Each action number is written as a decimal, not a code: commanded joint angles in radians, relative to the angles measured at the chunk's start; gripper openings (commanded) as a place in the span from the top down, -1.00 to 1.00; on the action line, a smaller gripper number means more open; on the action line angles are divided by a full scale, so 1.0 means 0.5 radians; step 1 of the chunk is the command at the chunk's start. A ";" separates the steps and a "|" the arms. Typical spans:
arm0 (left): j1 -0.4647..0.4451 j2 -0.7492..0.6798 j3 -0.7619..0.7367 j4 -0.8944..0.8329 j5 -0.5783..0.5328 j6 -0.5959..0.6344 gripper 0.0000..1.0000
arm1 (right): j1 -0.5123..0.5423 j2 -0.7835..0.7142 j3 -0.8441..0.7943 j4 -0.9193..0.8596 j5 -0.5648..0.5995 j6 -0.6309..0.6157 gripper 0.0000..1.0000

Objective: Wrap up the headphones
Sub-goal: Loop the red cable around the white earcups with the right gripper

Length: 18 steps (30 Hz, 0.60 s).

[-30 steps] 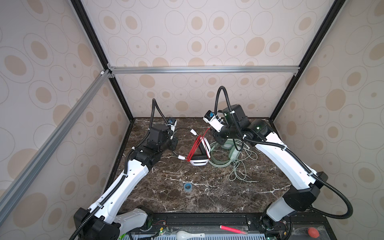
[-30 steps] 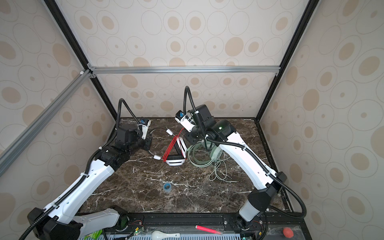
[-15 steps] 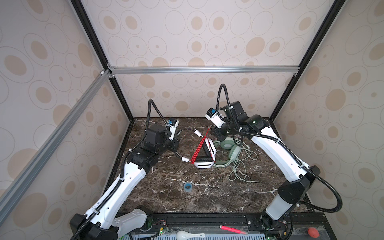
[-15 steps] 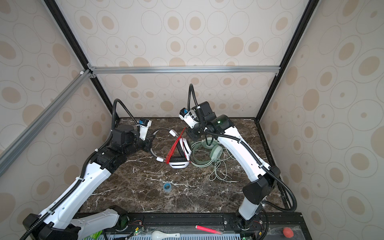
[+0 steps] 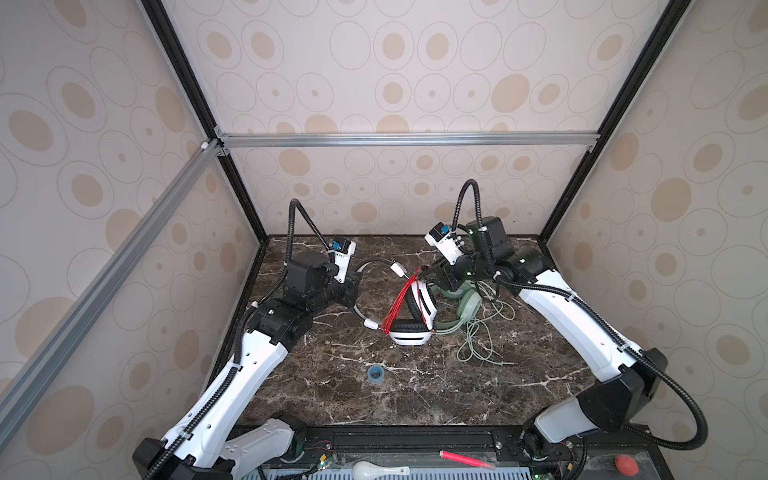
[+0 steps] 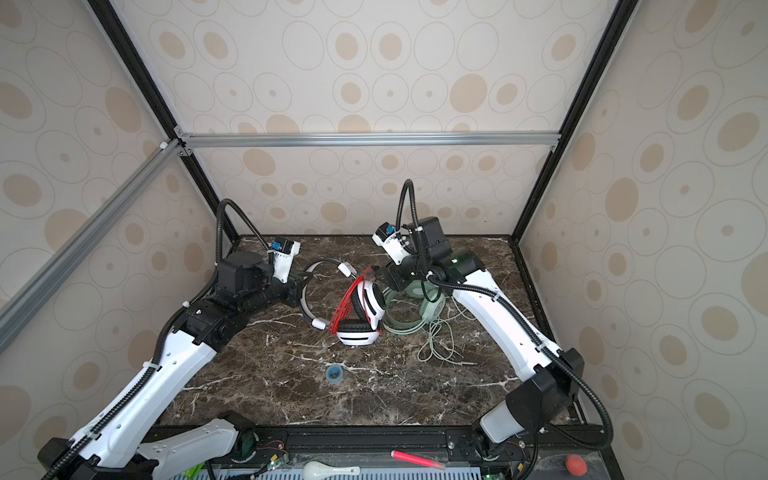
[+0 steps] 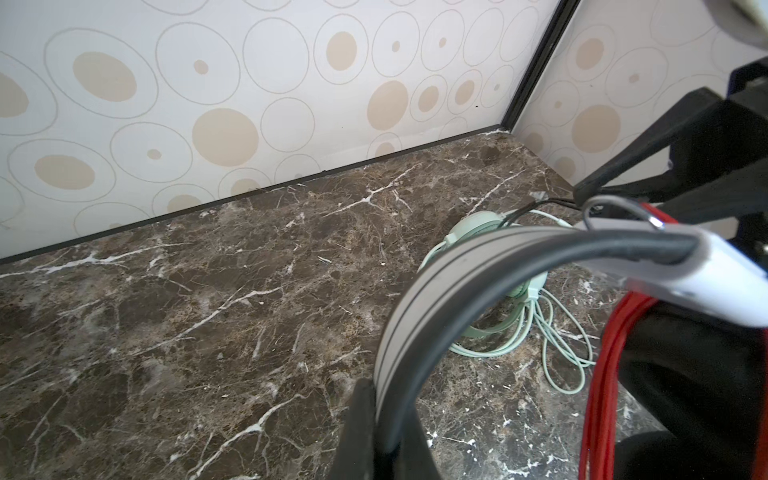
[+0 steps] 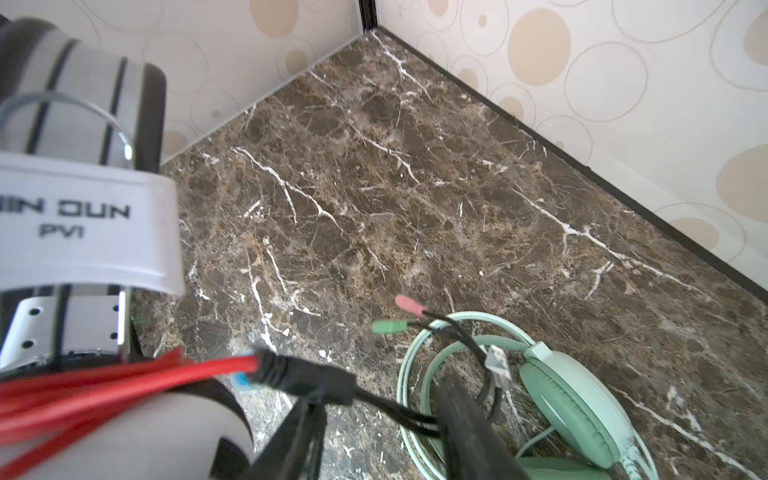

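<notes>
The white-and-black headphones (image 5: 411, 330) (image 6: 357, 332) hang above the marble top with the red cord (image 5: 400, 303) (image 6: 345, 305) wound in several turns across the ear cups. My left gripper (image 5: 353, 287) (image 6: 300, 286) (image 7: 386, 436) is shut on their headband (image 7: 457, 266). At the wound cord's far end, my right gripper (image 5: 430, 274) (image 6: 380, 275) (image 8: 378, 419) is open; the cord's black end piece (image 8: 307, 380) rests against one finger and thin black leads cross the gap. The mint-green headphones (image 5: 465, 309) (image 6: 428, 309) (image 8: 573, 399) lie just right of it, their pale cord (image 5: 478, 343) (image 6: 436, 347) loose.
A pink plug (image 8: 409, 305) and a green plug (image 8: 388, 327) hang in the air on the black leads. A small blue ring (image 5: 376, 372) (image 6: 332, 372) sits toward the front. The enclosure's back wall and side walls stand close behind both grippers.
My right gripper's jaws have spread apart from around the cord's black end. The left arm has shifted the headband and the white-and-black headphones slightly to the right.
</notes>
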 commanded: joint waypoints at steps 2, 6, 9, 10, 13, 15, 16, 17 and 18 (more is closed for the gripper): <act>-0.008 -0.054 0.162 0.063 0.208 -0.148 1.00 | -0.040 -0.150 -0.198 0.266 -0.170 0.043 -0.02; -0.008 -0.048 0.255 -0.016 0.241 -0.150 1.00 | -0.050 -0.277 -0.369 0.411 -0.280 0.061 -0.10; -0.008 -0.033 0.341 -0.053 0.258 -0.170 1.00 | -0.050 -0.394 -0.533 0.590 -0.357 0.076 -0.20; -0.008 -0.029 0.366 -0.062 0.262 -0.179 1.00 | -0.051 -0.431 -0.586 0.651 -0.374 0.090 -0.23; -0.008 -0.014 0.455 -0.100 0.265 -0.208 1.00 | -0.053 -0.536 -0.717 0.783 -0.411 0.145 -0.28; -0.008 -0.010 0.510 -0.122 0.273 -0.223 1.00 | -0.052 -0.587 -0.759 0.799 -0.428 0.168 -0.29; -0.008 -0.001 0.541 -0.136 0.277 -0.233 1.00 | -0.053 -0.613 -0.778 0.803 -0.446 0.187 -0.30; -0.008 0.007 0.572 -0.155 0.285 -0.238 1.00 | -0.054 -0.642 -0.802 0.822 -0.466 0.211 -0.31; -0.009 0.014 0.598 -0.164 0.290 -0.243 1.00 | -0.052 -0.662 -0.825 0.840 -0.486 0.233 -0.31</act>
